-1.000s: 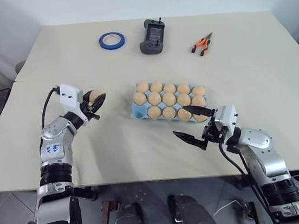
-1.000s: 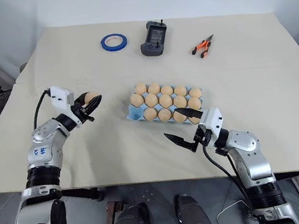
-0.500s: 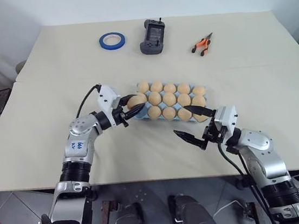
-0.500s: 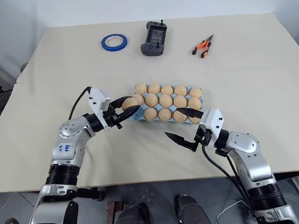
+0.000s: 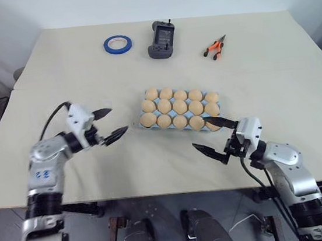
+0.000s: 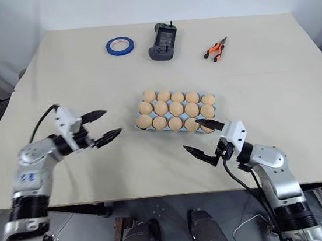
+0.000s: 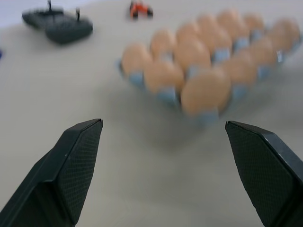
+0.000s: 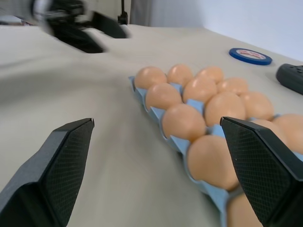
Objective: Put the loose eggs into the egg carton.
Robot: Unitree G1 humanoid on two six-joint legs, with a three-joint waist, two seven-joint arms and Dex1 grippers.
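- Cream table (image 5: 84,65) carries everything — its near corners are cut off.
- Light-blue egg carton (image 5: 147,124) sits mid-table, eggs (image 5: 180,106) filling every cup; its far-right cups blur in the left wrist view.
- Right gripper (image 5: 215,137) hangs spread, empty, beside the carton's near corner, partly hiding one egg.
- Left gripper (image 5: 109,124) — spread, empty, left of the carton.

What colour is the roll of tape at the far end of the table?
Blue; the roll of tape shows best in the right eye view.

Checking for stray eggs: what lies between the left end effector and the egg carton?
Nothing: in the left eye view, bare table separates the open left end effector from the egg carton.
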